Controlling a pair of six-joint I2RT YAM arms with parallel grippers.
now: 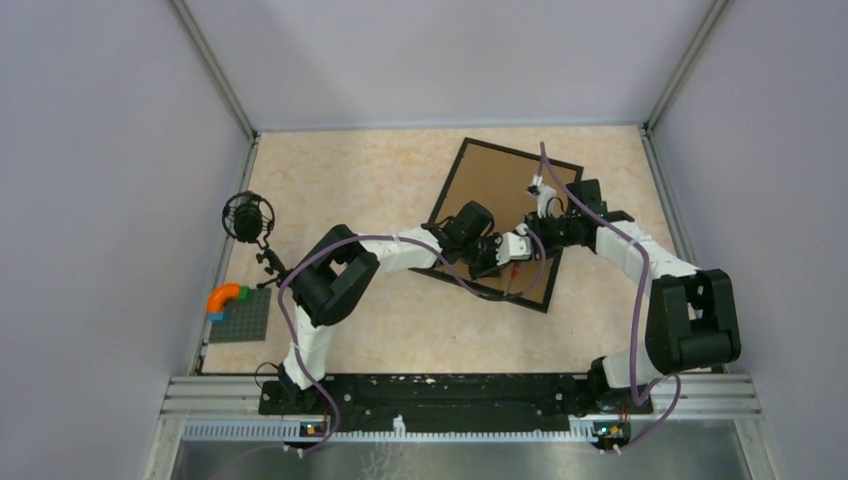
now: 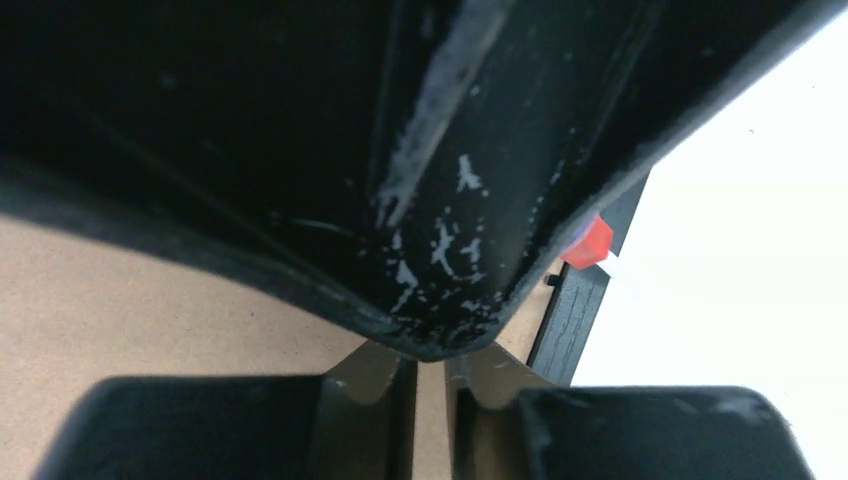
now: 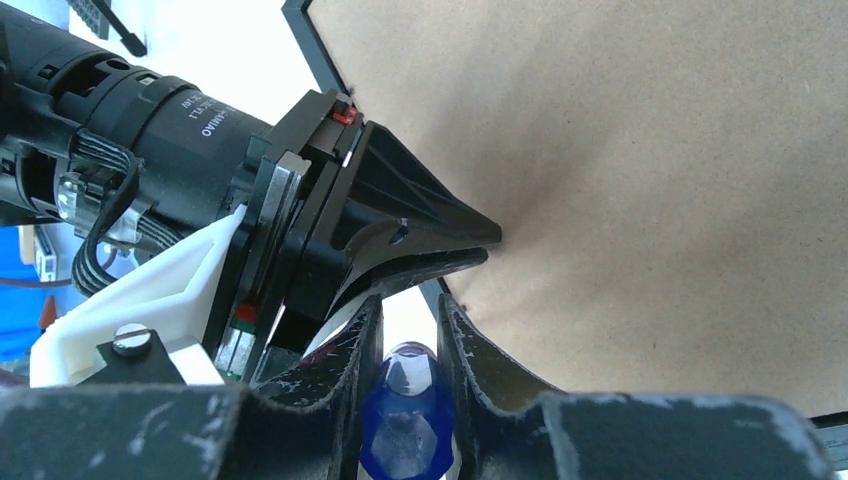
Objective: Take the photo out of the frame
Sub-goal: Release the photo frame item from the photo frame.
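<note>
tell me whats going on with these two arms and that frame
The frame lies face down on the table, brown board up. The left gripper, closed, has its tips at the board near the frame's edge. The right gripper, right beside it, holds a blue handle. No photo shows yet.

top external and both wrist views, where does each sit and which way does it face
top external: above, behind the robot, looking down at the frame; left arm, right arm show
left wrist: on left arm, close over the frame's brown back; left fingers show
right wrist: on right arm, facing that back; right fingers grip a blue handle
wrists share the brown back
</note>
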